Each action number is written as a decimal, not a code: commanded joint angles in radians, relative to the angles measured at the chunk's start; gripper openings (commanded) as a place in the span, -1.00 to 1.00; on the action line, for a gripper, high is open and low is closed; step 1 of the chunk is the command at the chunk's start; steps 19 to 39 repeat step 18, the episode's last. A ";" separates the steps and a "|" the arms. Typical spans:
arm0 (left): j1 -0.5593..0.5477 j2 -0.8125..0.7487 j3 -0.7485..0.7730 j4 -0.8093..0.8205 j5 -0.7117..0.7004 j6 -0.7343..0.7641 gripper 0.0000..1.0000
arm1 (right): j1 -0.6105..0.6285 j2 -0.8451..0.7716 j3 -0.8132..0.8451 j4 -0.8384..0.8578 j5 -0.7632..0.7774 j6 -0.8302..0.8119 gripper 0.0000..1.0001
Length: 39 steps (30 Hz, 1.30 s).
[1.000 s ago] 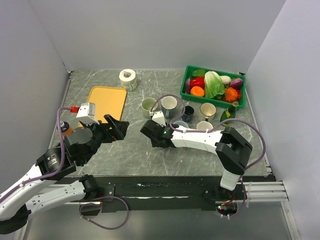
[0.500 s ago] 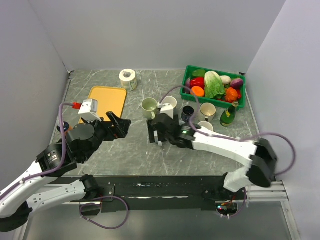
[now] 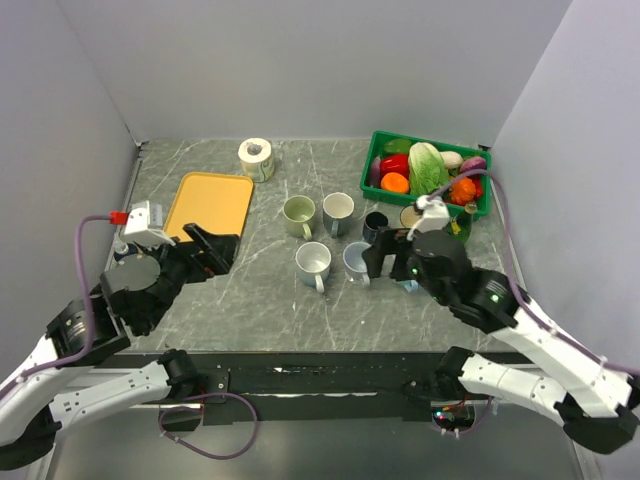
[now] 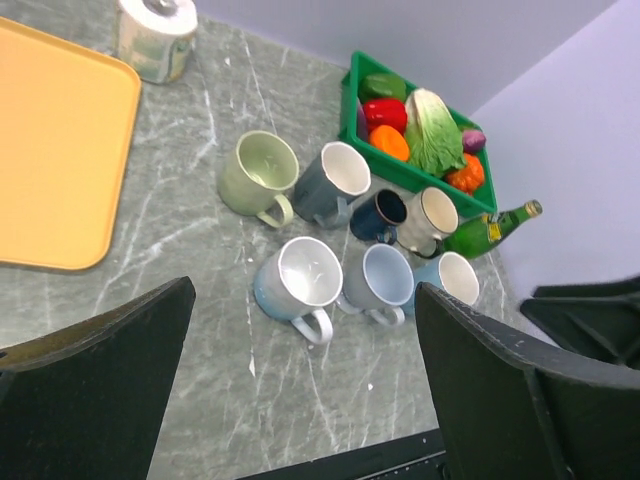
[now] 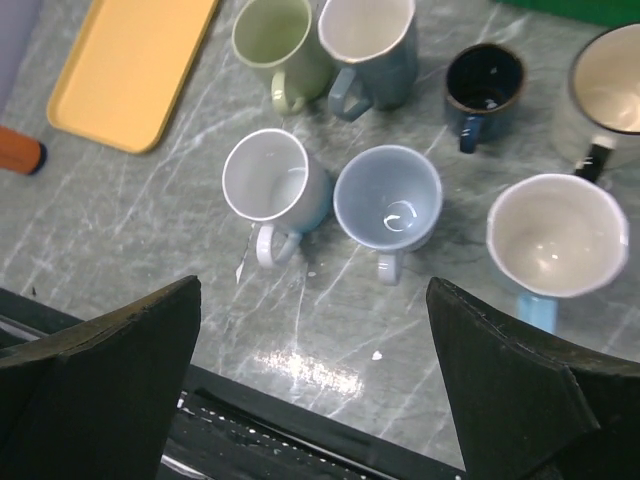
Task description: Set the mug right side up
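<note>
- The left gripper (image 3: pixel 217 243) is hanging with its jaws spread wide and gripping nothing, well to the left of the green plastic crate of vegetables (image 4: pixel 350 100) and nearer than it; its arm is sitting further back and further from the crate than a second ago.
- The right gripper (image 3: pixel 385 253) is also standing wide and empty, just nearer than the crate's front wall; a second ago it was about half open, well to the left of the crate, so it is now backing off after letting go.
- The pale blue ceramic mug with a white inside (image 5: pixel 265 182) is standing alone, mouth upward and handle pointing near, well to the left of the crate and nearer than it; nothing is touching it from above; half a second ago the right gripper was covering this spot.
- A blue-grey ceramic mug (image 5: pixel 388 208) is sitting just beside it on the crate side, mouth up too; whether the two are touching I cannot tell.
- Farther on, a sage green mug (image 5: pixel 272 35), a slate-blue mug (image 5: pixel 368 40) and a small navy cup (image 5: pixel 485 85) are standing in a row toward the crate, all showing open mouths.
- Judging from this, the turning is looking finished; only the arms' retreat is remaining.
</note>
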 commanded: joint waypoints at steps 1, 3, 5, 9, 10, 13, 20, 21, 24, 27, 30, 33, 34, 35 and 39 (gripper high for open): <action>-0.002 -0.023 0.074 -0.056 -0.071 0.028 0.93 | -0.021 -0.095 0.007 -0.060 0.045 -0.022 0.99; 0.000 -0.033 0.091 -0.069 -0.077 0.030 0.93 | -0.026 -0.139 0.012 -0.062 0.048 -0.022 0.99; 0.000 -0.043 0.092 -0.070 -0.077 0.033 0.93 | -0.024 -0.162 0.012 -0.056 0.048 -0.017 0.99; -0.002 -0.059 0.085 -0.062 -0.085 0.037 0.93 | -0.029 -0.178 0.021 -0.069 0.054 0.001 0.99; 0.000 -0.063 0.083 -0.060 -0.090 0.040 0.93 | -0.027 -0.173 0.022 -0.071 0.054 0.004 0.99; 0.000 -0.078 0.078 -0.050 -0.090 0.049 0.93 | -0.030 -0.167 0.026 -0.075 0.053 0.009 0.99; -0.002 -0.092 0.080 -0.045 -0.099 0.043 0.93 | -0.030 -0.179 0.022 -0.069 0.042 0.017 0.99; -0.002 -0.092 0.080 -0.045 -0.099 0.043 0.93 | -0.030 -0.179 0.022 -0.069 0.042 0.017 0.99; -0.002 -0.092 0.080 -0.045 -0.099 0.043 0.93 | -0.030 -0.179 0.022 -0.069 0.042 0.017 0.99; -0.002 -0.092 0.080 -0.045 -0.099 0.043 0.93 | -0.030 -0.179 0.022 -0.069 0.042 0.017 0.99; -0.002 -0.092 0.080 -0.045 -0.099 0.043 0.93 | -0.030 -0.179 0.022 -0.069 0.042 0.017 0.99; -0.002 -0.092 0.080 -0.045 -0.099 0.043 0.93 | -0.030 -0.179 0.022 -0.069 0.042 0.017 0.99; -0.002 -0.092 0.080 -0.045 -0.099 0.043 0.93 | -0.030 -0.179 0.022 -0.069 0.042 0.017 0.99; -0.002 -0.092 0.080 -0.045 -0.099 0.043 0.93 | -0.030 -0.179 0.022 -0.069 0.042 0.017 0.99; -0.002 -0.092 0.080 -0.045 -0.099 0.043 0.93 | -0.030 -0.179 0.022 -0.069 0.042 0.017 0.99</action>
